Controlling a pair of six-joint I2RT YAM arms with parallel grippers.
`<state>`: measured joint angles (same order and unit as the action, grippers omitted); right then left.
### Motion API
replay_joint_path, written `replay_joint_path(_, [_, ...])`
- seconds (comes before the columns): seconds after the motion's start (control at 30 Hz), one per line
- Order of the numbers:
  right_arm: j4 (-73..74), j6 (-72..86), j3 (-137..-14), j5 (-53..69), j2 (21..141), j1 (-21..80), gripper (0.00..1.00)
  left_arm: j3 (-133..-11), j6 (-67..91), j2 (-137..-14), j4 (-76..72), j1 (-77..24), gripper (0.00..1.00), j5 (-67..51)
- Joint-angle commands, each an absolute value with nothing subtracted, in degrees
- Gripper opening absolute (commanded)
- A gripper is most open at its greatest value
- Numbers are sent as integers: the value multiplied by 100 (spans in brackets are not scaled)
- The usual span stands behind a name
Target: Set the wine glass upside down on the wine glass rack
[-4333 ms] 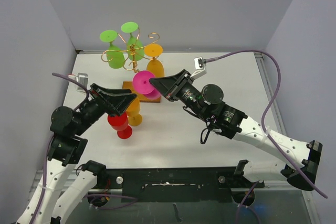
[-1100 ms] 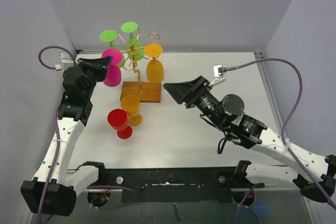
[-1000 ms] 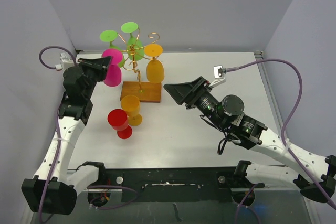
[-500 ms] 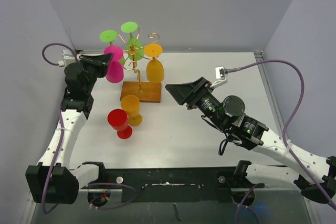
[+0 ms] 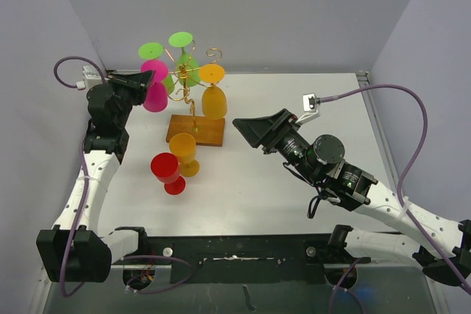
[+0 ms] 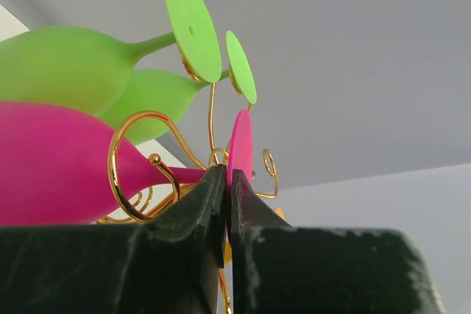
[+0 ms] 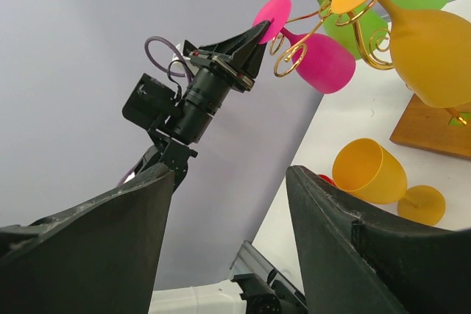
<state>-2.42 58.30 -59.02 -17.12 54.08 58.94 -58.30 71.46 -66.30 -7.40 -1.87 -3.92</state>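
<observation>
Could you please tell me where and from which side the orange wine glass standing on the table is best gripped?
Probably by its short stem, between bowl and foot, coming from the right with the open right gripper: the orange wine glass stands upright, and the red glass crowds its left side.

No writing can be read in any view: no lettering, label, brand mark or number shows legibly on the wine glass rack [image 5: 195, 130], the pink wine glass [image 5: 155, 96], the left arm [image 5: 98, 154], the right arm [image 5: 347, 179] or the surface [image 5: 243, 185].
</observation>
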Motion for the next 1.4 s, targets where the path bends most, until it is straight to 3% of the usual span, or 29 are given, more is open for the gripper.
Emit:
replay_joint_path(0.0, [-448, 5836, -5913, -1786, 5333, 5892, 63, -6216, 7003, -6642, -1203, -78, 0, -309])
replay_joint_path(0.9, [-413, 5862, -6014, -1687, 5460, 5904, 63, -6404, 6591, -6377, -354, 53, 0, 121])
replay_joint_path(1.37, [-387, 5884, -5986, -1690, 5466, 5909, 63, -6076, 6708, -5984, -63, 36, 0, -398])
